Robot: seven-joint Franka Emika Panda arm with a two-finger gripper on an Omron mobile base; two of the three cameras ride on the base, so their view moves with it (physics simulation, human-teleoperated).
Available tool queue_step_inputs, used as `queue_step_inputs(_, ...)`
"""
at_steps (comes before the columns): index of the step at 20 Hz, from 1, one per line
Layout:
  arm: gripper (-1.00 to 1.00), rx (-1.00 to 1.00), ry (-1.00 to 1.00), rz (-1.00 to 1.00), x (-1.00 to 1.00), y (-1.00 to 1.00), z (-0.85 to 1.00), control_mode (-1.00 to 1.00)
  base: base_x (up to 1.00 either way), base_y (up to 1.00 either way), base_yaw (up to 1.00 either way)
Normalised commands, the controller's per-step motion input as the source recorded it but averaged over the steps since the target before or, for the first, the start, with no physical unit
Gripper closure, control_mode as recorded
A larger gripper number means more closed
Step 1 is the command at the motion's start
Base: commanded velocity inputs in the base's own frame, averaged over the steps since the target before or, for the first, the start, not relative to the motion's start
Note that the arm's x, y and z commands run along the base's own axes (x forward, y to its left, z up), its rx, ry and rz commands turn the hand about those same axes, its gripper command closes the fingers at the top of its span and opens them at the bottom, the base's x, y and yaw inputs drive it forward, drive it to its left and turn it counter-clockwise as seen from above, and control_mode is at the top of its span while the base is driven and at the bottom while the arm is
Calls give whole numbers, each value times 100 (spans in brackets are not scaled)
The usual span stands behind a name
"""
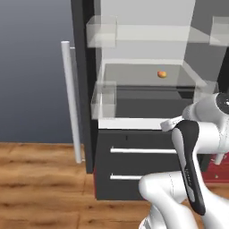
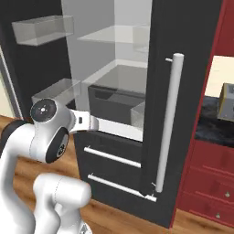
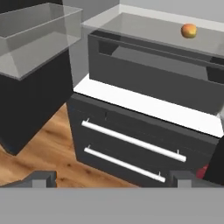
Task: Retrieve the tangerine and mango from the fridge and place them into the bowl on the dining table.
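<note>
A fruit [image 1: 162, 74] lies on a shelf [image 1: 134, 76] inside the fridge [image 1: 134, 112], above two drawers [image 1: 143, 165].

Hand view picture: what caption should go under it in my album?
Open fridge with a small orange fruit on its shelf, two drawer handles below.

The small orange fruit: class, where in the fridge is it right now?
The small orange fruit sits alone on a translucent shelf inside the open fridge, right of the shelf's centre in the left base view, above the dark drawer.
</note>
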Motion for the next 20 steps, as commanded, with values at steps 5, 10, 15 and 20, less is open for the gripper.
queue_step_inputs(5, -100, 0, 0, 0, 0, 0, 0, 100, 0, 26, -46)
queue_step_inputs(10, -100, 0, 0, 0, 0, 0, 0, 100, 0, 68, -40)
queue_step_inputs(15, -100, 0, 0, 0, 0, 0, 0, 100, 2, 69, -28)
queue_step_inputs(20, -100, 0, 0, 0, 0, 0, 0, 100, 8, 14, -10)
